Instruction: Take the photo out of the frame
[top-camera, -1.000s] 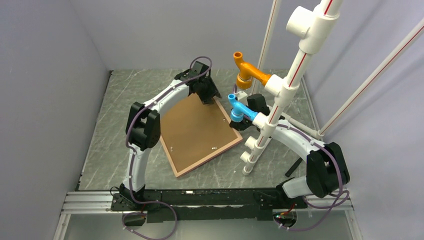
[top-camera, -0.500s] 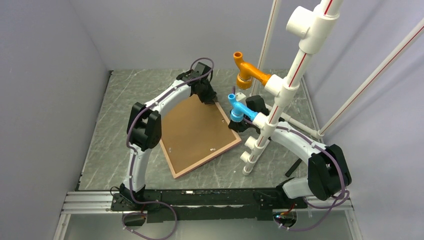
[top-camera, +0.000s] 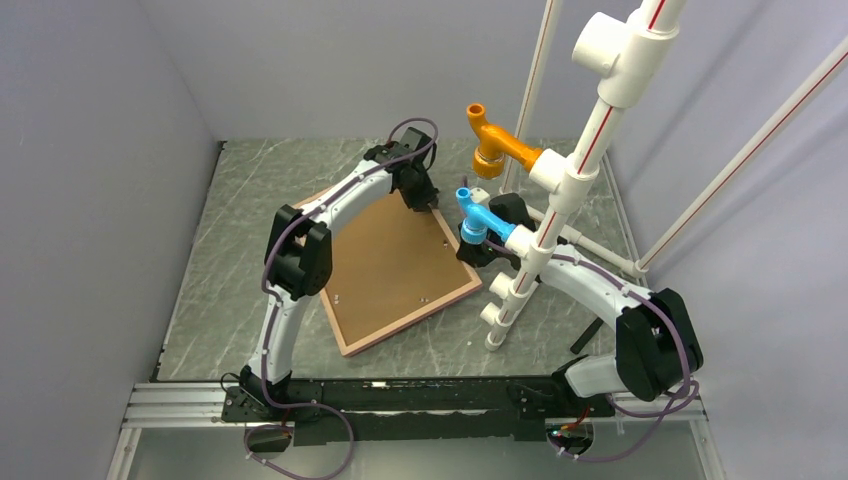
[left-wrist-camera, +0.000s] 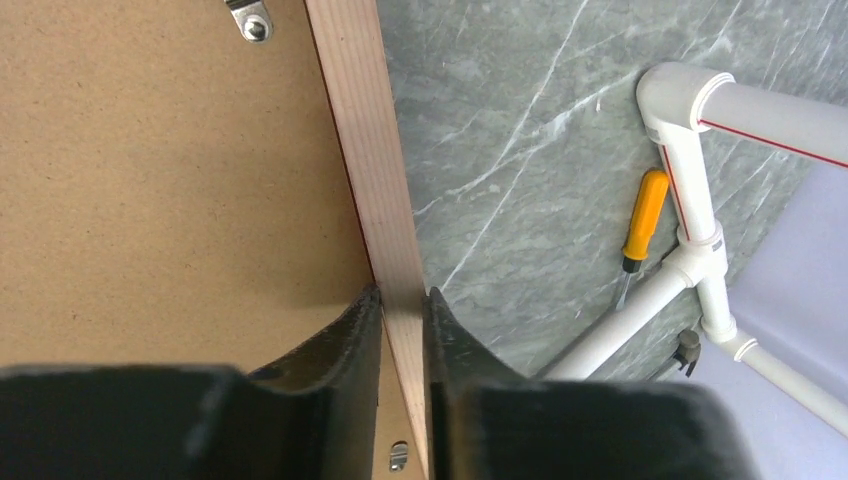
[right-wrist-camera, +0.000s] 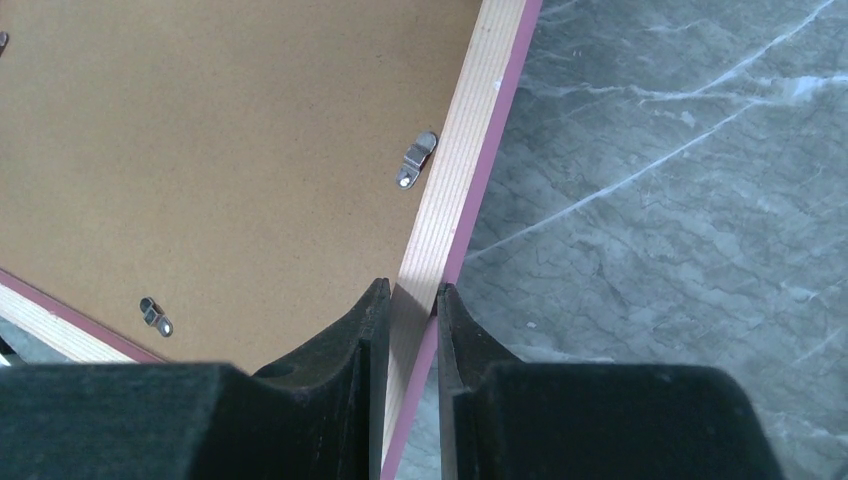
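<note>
The frame (top-camera: 415, 318) rests back side up on the table, and its brown backing board (top-camera: 390, 265) covers the photo, which is hidden. My left gripper (top-camera: 425, 205) is shut on the frame's pale wood rail near the far right corner. In the left wrist view the gripper (left-wrist-camera: 400, 300) clamps that rail (left-wrist-camera: 365, 150) beside the board (left-wrist-camera: 170, 170). My right gripper (top-camera: 468, 250) is shut on the right-hand rail. The right wrist view has the gripper (right-wrist-camera: 412, 295) pinching the rail (right-wrist-camera: 470, 140) with its pink edge. Metal clips (right-wrist-camera: 415, 160) hold the board.
A white pipe stand (top-camera: 560, 200) with an orange fitting (top-camera: 495, 140) and a blue fitting (top-camera: 480, 220) rises right beside the frame and over my right arm. A yellow-handled screwdriver (left-wrist-camera: 640, 235) lies by the pipes. Grey walls close the table's sides.
My left jaws have closed onto the frame's right-hand rail. The left arm has moved slightly right, and the frame has shifted a little. The right gripper has kept its hold.
</note>
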